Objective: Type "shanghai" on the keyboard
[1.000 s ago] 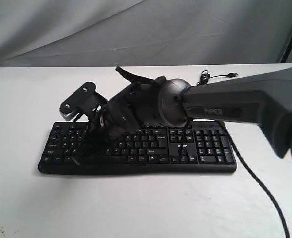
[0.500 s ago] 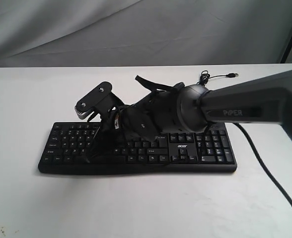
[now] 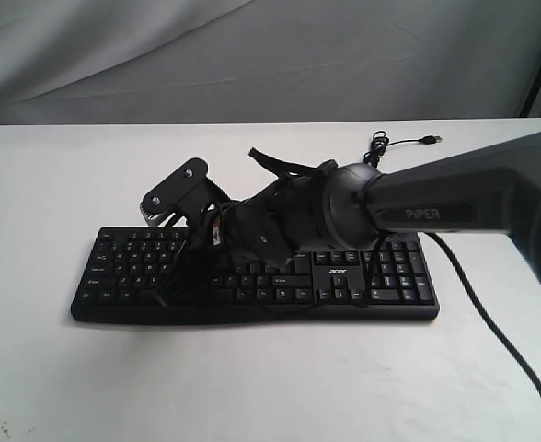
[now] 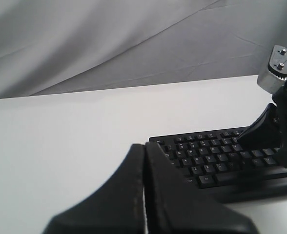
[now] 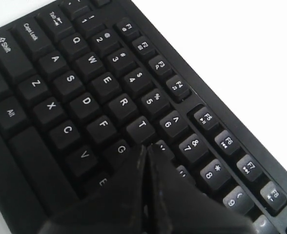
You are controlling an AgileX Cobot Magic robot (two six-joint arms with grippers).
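Note:
The black keyboard lies across the middle of the white table, also seen in the left wrist view and right wrist view. My right arm reaches over it from the right. The right gripper is shut, its tip low over the keys between G, T and Y, hiding the H key. I cannot tell whether it touches a key. My left gripper is shut on nothing and hovers over bare table off the keyboard's Esc end. It is outside the exterior view.
The keyboard's thin USB cable with its plug lies on the table behind the number pad. A thicker black cable runs down the right side. A grey cloth backdrop hangs behind the table.
The right gripper moved right along the keyboard, from the left letter keys toward the middle, then dipped slightly lower over the keys.

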